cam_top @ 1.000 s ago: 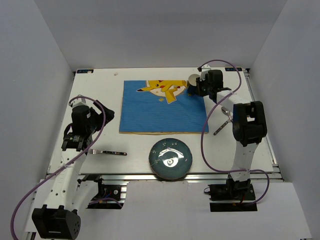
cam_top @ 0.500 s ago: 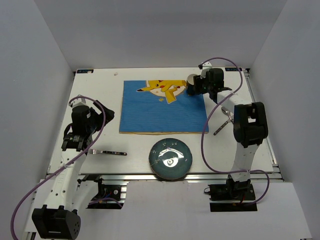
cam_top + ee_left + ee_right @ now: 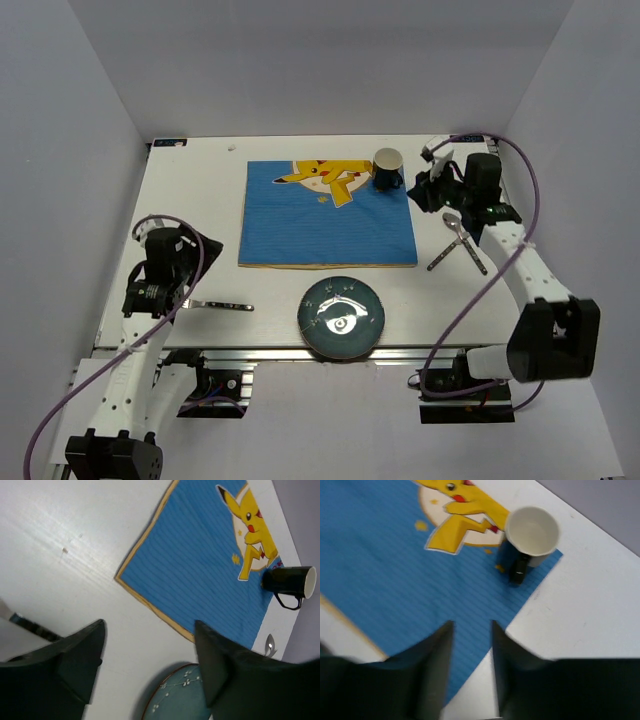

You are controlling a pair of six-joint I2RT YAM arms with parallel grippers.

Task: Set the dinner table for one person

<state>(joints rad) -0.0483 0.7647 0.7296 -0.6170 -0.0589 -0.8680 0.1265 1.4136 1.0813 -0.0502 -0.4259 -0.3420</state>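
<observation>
Noted large flat white tabletop [image 3: 200, 180] beneath both arms, carrying blue rectangular cloth placemat [image 3: 320, 225] with dark blue ceramic mug [image 3: 388, 168] upright on its far right corner. Right gripper [image 3: 470, 627] just beside mug, apart, slightly parted, empty. Left gripper [image 3: 150, 630] wide open, empty, near silver fork [image 3: 215, 304]. Probably next: lower right gripper over silver spoon beside placemat.

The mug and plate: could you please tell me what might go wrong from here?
The mug stands at the far corner of the placemat, close to the right gripper; a careless arm move might tip it. The plate appears to overhang the front edge of the dinner table, so a nudge could push it off.
</observation>
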